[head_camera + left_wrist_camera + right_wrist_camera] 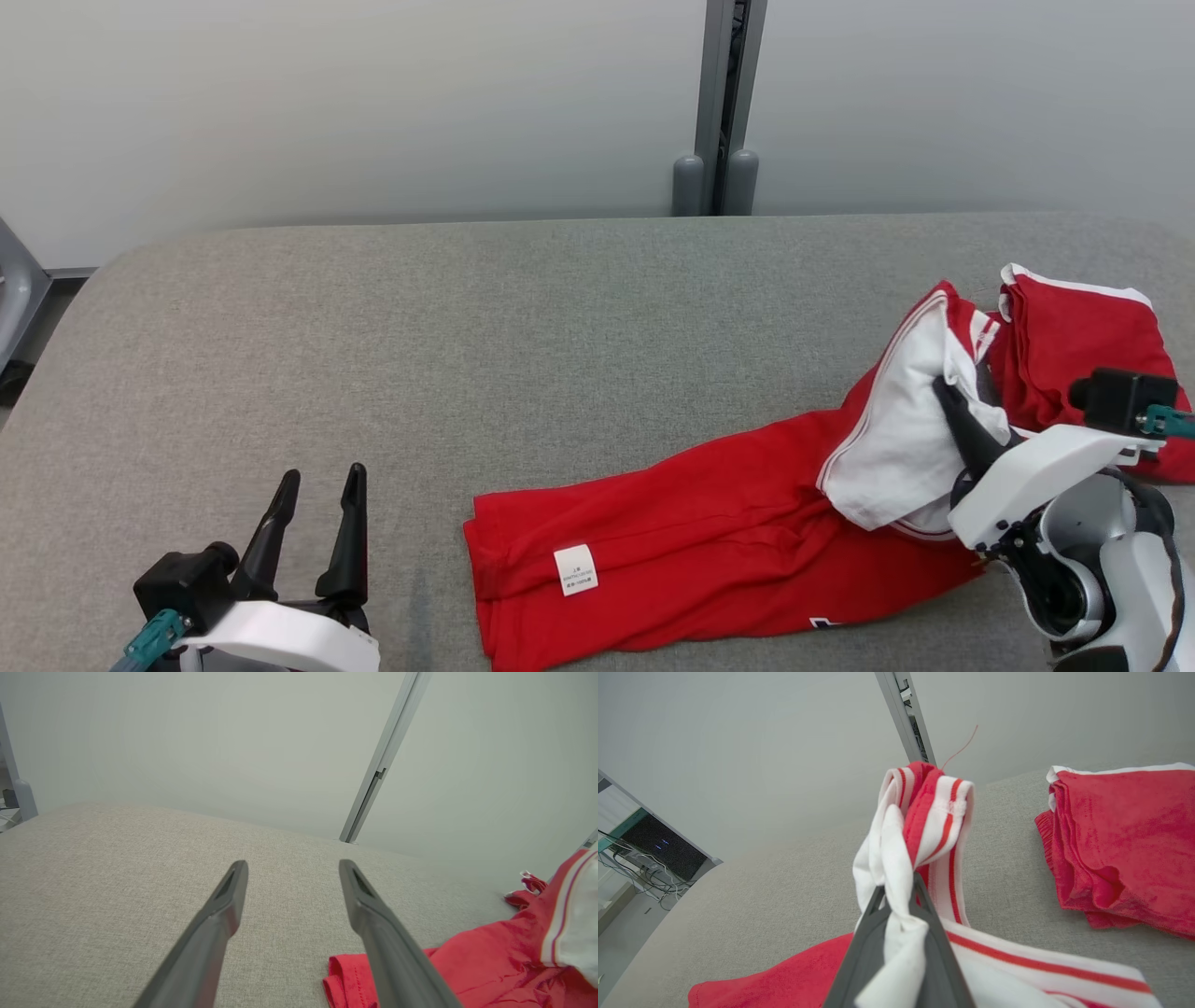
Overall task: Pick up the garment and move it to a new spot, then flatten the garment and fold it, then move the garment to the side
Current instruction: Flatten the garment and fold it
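A red garment [700, 523] with white striped trim lies stretched across the grey padded table [467, 355], front right of centre, a white label on its near left end. My right gripper [943, 387] is shut on the garment's white-and-red striped part [924, 812] and holds that end raised above the table; the cloth bunches between and over the fingers [873, 933]. My left gripper [322, 481] stands open at the lower left, over bare table, apart from the cloth. In the left wrist view the garment's red edge [490, 961] lies just right of the open gripper [292, 868].
A folded red pile with white trim [1074, 345] lies at the far right, also seen as the folded pile [1125, 844] in the right wrist view. A grey wall with a metal post [724, 103] backs the table. The table's left corner is rounded; cabled equipment [644, 858] stands beyond it.
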Robot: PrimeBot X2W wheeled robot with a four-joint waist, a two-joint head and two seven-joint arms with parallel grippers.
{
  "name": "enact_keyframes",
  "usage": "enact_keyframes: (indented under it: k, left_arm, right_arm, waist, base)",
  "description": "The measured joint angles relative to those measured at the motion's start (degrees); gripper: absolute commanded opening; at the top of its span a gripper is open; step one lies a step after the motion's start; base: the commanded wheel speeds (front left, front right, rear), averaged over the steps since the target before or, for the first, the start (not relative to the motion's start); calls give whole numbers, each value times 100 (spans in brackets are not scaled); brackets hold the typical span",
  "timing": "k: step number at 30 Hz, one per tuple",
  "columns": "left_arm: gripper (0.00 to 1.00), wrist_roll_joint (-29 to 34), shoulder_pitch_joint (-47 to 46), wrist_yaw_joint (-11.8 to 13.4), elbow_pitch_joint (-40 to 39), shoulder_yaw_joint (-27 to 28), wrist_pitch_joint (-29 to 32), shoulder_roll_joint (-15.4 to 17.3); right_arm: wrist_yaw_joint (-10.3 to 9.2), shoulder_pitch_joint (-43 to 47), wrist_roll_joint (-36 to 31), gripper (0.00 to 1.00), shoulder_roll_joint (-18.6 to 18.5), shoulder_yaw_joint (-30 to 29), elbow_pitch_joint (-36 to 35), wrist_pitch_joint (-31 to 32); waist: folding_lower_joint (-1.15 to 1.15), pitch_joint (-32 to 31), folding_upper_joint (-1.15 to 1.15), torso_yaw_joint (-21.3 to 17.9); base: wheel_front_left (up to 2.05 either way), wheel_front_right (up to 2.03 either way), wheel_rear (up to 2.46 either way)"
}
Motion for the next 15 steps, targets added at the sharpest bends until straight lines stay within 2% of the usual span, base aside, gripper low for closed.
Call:
enact_keyframes:
  k: [9,15]
  left_arm:
    - [100,7,7,-1,44,16,0,-67]
    - [100,23,-4,-29,124,-58,1,-94]
  right_arm:
    - [0,632,-112,0,368,591,-1450,636]
    - [0,732,22,0,499,1121,-1605,839]
  waist:
    - [0,-122,0,208]
    - [0,-119,0,575]
  base:
    - [0,0,0]
    - [0,0,0]
